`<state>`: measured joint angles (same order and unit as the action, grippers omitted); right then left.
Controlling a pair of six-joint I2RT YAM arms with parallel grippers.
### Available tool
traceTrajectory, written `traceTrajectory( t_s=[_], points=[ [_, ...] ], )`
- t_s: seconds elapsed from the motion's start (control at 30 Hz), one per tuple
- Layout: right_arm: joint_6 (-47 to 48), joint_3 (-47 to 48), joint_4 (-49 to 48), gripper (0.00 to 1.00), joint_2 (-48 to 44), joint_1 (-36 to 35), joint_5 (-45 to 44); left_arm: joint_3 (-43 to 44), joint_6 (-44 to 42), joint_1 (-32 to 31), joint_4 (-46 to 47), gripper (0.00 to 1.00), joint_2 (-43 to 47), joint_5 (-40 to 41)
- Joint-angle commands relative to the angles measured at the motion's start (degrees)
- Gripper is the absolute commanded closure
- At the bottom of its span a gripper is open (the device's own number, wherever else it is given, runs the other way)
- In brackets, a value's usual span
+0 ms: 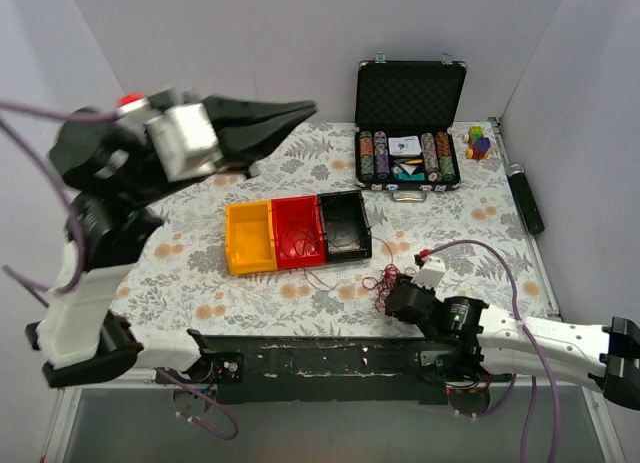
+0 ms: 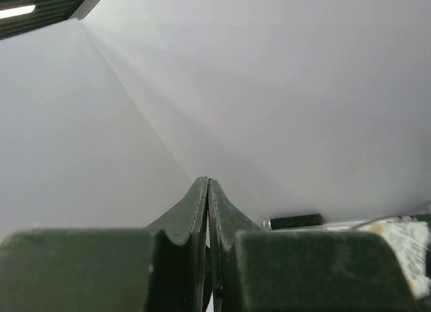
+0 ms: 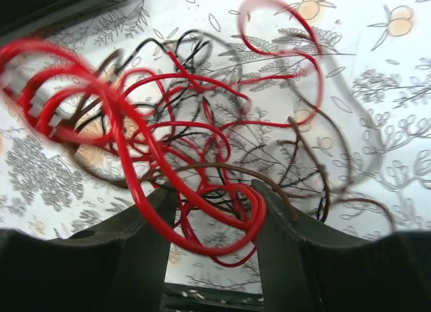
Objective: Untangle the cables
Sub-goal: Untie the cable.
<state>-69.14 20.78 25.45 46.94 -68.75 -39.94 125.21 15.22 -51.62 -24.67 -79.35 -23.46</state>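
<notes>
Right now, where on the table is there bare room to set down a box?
Free: the cloth between the chip case and the cables; also the strip in front of the yellow tray. Crowded: between the black tray and the cables.

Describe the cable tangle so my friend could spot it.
Find the flowered table. Near its front edge, right of the three trays, the right gripper meets a small knot of cables. These are thin red, black and brown strands, bunched outside any tray.
</notes>
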Motion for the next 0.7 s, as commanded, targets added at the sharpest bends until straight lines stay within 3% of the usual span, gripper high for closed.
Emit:
traceTrajectory(
  t_s=[0.0,0.1,0.2,0.3,0.4,0.67],
  points=[
    [11.3,1.4,1.6,0.44,-8.2,-0.3,1.6,-11.3,0.3,0.1,-2.5,1.0,12.7,-8.1],
    [17.6,2.3,-1.3,0.43,-16.0,-0.4,2.5,-21.4,-0.1,0.1,-3.2,1.0,17.2,-9.8],
    [18.1,5.0,2.6,0.44,-19.2,-0.3,1.8,-25.0,1.3,0.1,-4.5,1.0,18.6,-9.3],
    [17.6,7.0,6.8,0.45,-18.7,-0.3,2.4,-30.7,2.1,0.0,-7.1,1.0,20.2,-12.1],
    [16.9,7.7,7.9,0.45,-17.8,-0.3,2.6,-41.7,1.8,0.1,-6.8,1.0,23.0,-13.5],
    [22.6,7.2,-4.7,0.43,-10.9,-0.3,4.3,-70.2,-10.4,0.0,1.1,0.89,26.4,-14.2]
  ],
)
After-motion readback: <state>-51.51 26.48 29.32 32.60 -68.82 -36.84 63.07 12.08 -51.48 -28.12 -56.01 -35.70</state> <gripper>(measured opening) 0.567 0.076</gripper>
